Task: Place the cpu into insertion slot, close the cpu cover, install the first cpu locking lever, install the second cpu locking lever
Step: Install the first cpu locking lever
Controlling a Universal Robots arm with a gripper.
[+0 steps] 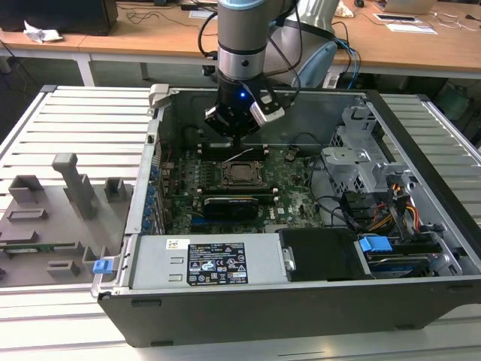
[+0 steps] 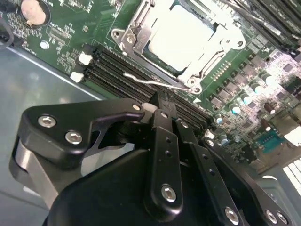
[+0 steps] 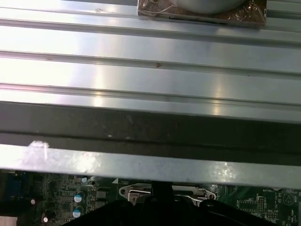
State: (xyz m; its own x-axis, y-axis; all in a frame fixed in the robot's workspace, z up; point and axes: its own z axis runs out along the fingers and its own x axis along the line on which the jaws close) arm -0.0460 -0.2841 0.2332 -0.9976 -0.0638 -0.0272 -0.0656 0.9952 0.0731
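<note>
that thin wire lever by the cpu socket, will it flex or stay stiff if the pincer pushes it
The locking lever is a thin bent metal rod, so it will probably spring a little rather than stay rigid. Its bare rounded surface looks slick, so the pincer just beside it might slide off. It lies next to the cpu cover, seemingly anchored at the socket, so it would likely pivot, not lift free.

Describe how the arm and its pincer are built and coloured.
The arm is a grey cylinder with a light blue ring near the top, black cables draped around it and a small blue light at the wrist. The pincer is black, with slim flat fingers fastened by silver screws.
</note>
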